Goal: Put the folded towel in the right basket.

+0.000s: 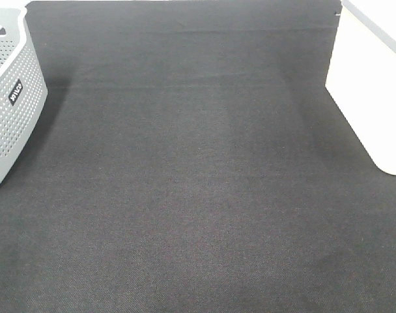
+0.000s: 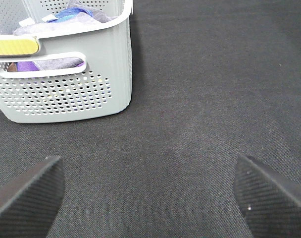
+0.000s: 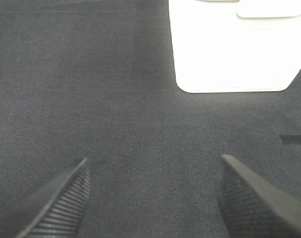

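Observation:
A grey perforated basket [image 1: 9, 98] stands at the left edge of the black mat; in the left wrist view [image 2: 66, 74] it holds blue, purple and grey cloth [image 2: 74, 17]. A white basket [image 1: 374, 91] stands at the right edge; it also shows in the right wrist view [image 3: 234, 47]. No folded towel lies on the mat. My left gripper [image 2: 150, 198] is open and empty over the mat, short of the grey basket. My right gripper [image 3: 153, 198] is open and empty, short of the white basket. Neither gripper shows in the exterior high view.
The black mat [image 1: 198, 182] covers the table between the two baskets. A pale strip [image 1: 380, 19] runs along the far right corner beyond the white basket.

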